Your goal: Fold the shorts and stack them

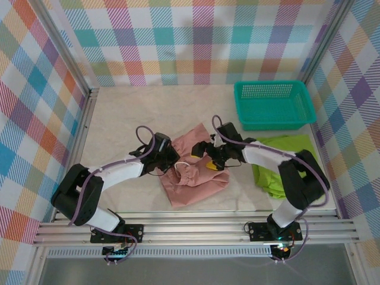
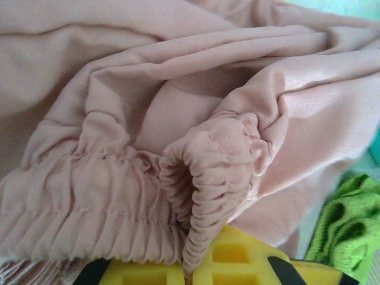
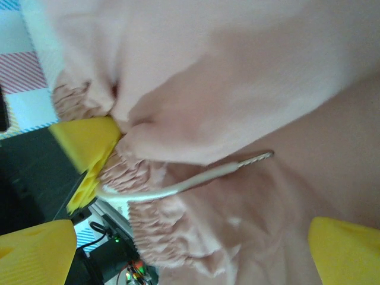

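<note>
The salmon pink shorts point(image 1: 196, 175) lie crumpled mid-table between both grippers. My left gripper point(image 1: 173, 161) is shut on a raised fold of their gathered waistband point(image 2: 217, 178), which is pinched between the yellow fingers point(image 2: 249, 264). My right gripper point(image 1: 209, 160) hovers open just right of it, over the pink cloth point(image 3: 249, 89). Its yellow fingertips point(image 3: 347, 249) stand wide apart with nothing between them. A white drawstring point(image 3: 196, 181) lies across the cloth. The lime green shorts point(image 1: 279, 163) sit bunched at the right, partly under the right arm, and their edge point(image 2: 347, 222) is also in the left wrist view.
A teal basket point(image 1: 273, 104) stands at the back right, beyond the green shorts. Checked walls close in the table on three sides. A metal rail point(image 1: 196, 228) runs along the near edge by the arm bases.
</note>
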Controlling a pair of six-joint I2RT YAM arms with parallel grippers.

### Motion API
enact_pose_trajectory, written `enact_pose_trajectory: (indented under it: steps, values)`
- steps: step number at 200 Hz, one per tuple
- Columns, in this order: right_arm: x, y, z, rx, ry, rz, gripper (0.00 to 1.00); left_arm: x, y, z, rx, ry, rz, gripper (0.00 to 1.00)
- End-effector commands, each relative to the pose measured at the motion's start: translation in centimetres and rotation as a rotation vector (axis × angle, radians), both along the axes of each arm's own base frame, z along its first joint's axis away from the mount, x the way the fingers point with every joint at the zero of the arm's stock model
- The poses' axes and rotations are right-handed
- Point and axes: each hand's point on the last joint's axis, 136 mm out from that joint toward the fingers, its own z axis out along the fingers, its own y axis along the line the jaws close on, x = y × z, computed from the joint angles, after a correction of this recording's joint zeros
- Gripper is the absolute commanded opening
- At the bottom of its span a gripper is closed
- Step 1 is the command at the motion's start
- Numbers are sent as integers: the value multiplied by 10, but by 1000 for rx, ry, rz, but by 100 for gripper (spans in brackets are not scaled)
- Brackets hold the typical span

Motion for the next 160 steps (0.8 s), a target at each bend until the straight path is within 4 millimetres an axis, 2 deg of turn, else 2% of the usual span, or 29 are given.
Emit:
enact_pose_trajectory:
  steps: [1,31,58,86,113,121,137,160]
  values:
    - [15,-27,58,-10,-163,-65,99,10,-15,61,-32,-87,-33,0]
    - [21,-82,103,-60,-278,-195,99,23,-41,119,-39,-142,-107,0]
    - [19,-122,124,-111,-332,-273,100,35,-75,161,-70,-202,-173,0]
    - [15,-140,134,-140,-353,-299,100,39,-99,185,-95,-222,-215,0]
    - [16,-146,138,-145,-360,-314,99,40,-101,213,-110,-277,-232,0]
    - [17,-146,139,-142,-361,-316,99,38,-98,219,-100,-287,-236,0]
    - [17,-143,139,-129,-357,-313,99,32,-86,216,-71,-290,-232,0]
    - [18,-140,135,-113,-343,-305,99,22,-62,191,-60,-254,-208,0]
